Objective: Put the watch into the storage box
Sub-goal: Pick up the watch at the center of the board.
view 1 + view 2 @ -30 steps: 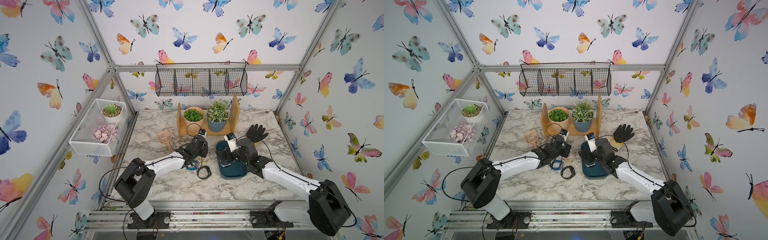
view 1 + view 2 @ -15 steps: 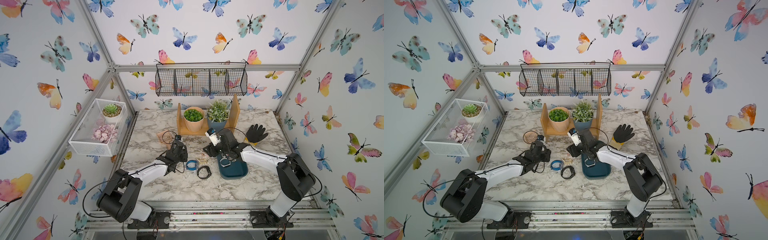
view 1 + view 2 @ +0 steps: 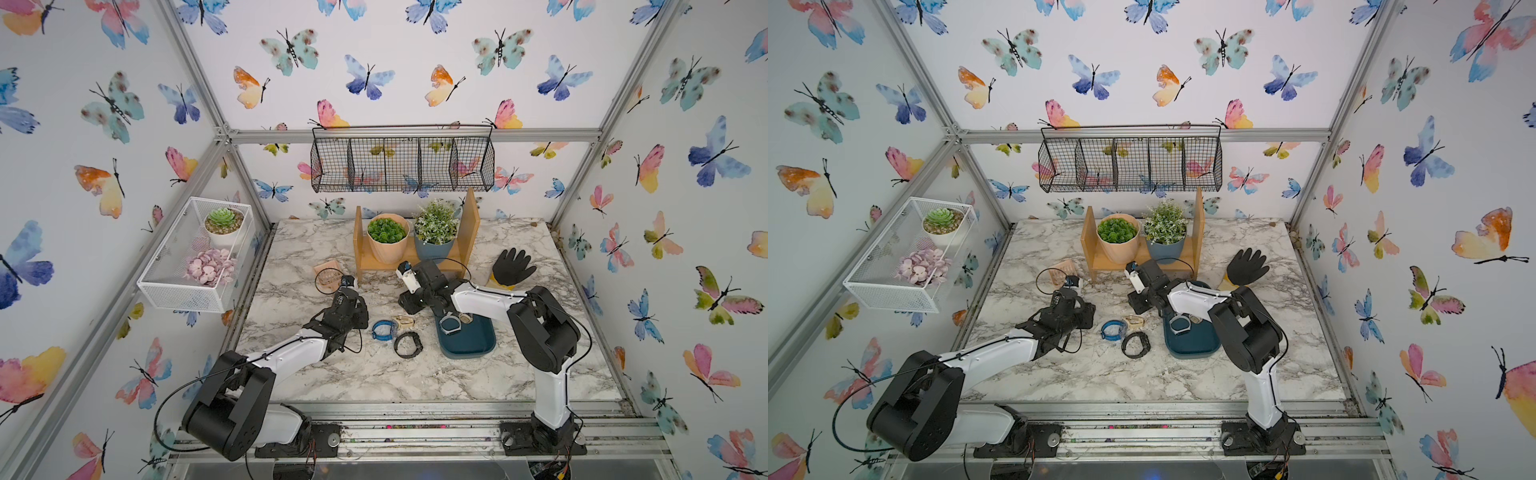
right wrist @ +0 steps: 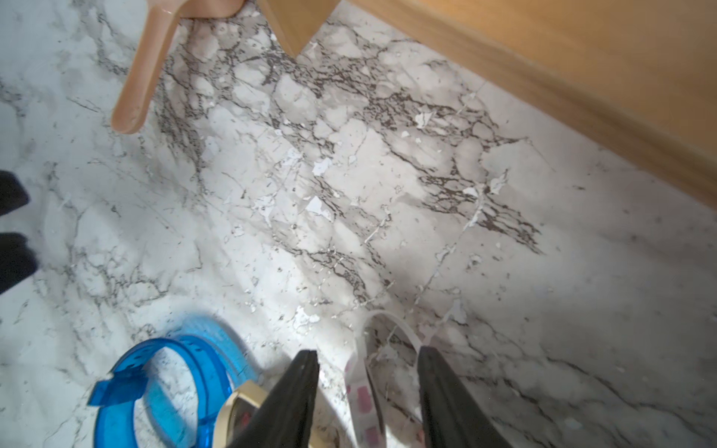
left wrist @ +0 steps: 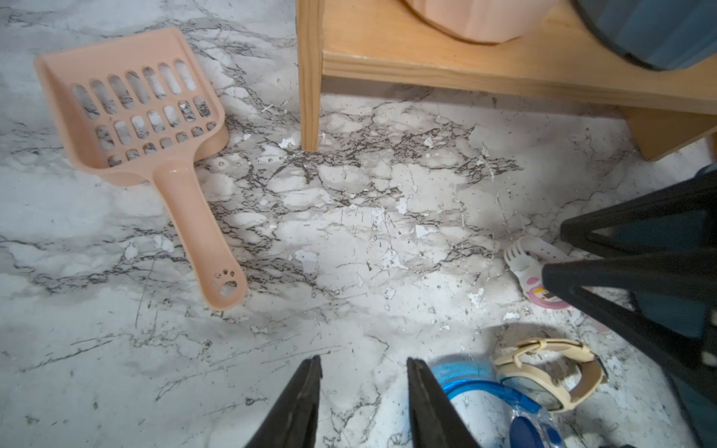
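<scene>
Top views, both, show the table (image 3: pixel 374 382) with the shelf (image 3: pixel 360 245) at the back and the box (image 3: pixel 473 347) lying on the right arm's side, probably so that arm has a short carry. The right gripper (image 4: pixel 368 351) is low over the table just off the box's far left corner. Its fingers (image 4: pixel 298 391) stand apart on either side of the white watch (image 4: pixel 362 391), whose strap loops between them unpinched, set, I judge, to close across the strap. The left gripper (image 5: pixel 364 360) hangs just left of the blue watch, open and empty, seemingly leaving the right arm room. The scoop (image 5: pixel 186 201) lies near the shelf leg, out of the way.

The white watch is on the table, outside the box. A grey watch (image 3: pixel 451 326) already lies in the box. The blue watch (image 4: pixel 120 382), beige watch (image 5: pixel 584 383) and black watch (image 3: pixel 415 340) wait in a cluster between the grippers.

No brand or writing can be read; the white watch's face is too small to make out, and the scoop handle bears only a paw cut-out
</scene>
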You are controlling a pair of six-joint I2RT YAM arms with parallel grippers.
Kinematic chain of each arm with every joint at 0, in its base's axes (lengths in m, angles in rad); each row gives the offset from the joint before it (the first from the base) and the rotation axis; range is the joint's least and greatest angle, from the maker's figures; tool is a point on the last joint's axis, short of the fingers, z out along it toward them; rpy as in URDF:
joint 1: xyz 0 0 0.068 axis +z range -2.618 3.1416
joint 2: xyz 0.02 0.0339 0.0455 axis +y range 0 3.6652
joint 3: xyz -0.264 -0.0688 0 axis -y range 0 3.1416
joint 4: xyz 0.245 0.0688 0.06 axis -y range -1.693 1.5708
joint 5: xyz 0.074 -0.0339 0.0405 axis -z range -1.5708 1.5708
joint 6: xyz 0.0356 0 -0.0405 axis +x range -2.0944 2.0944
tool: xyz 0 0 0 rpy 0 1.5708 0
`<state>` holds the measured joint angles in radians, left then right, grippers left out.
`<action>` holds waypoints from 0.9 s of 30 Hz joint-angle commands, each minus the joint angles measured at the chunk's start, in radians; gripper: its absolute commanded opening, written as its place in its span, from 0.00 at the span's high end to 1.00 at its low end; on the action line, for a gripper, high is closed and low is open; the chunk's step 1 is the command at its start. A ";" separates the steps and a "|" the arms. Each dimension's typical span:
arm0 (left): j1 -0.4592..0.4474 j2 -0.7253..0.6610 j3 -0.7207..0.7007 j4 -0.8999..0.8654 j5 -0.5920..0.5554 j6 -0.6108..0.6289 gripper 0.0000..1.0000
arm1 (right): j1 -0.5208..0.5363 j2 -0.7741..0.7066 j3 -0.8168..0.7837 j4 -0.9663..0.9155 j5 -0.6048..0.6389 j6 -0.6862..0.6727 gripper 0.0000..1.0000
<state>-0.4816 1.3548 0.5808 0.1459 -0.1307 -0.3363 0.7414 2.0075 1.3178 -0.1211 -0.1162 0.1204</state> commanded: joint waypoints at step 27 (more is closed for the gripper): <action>0.003 0.001 0.002 0.028 0.071 -0.008 0.59 | 0.065 0.042 0.053 -0.018 -0.027 -0.019 0.87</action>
<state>-0.4816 1.3552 0.5629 0.1753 -0.0837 -0.3428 0.8005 2.0857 1.3983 -0.1589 -0.1062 0.1078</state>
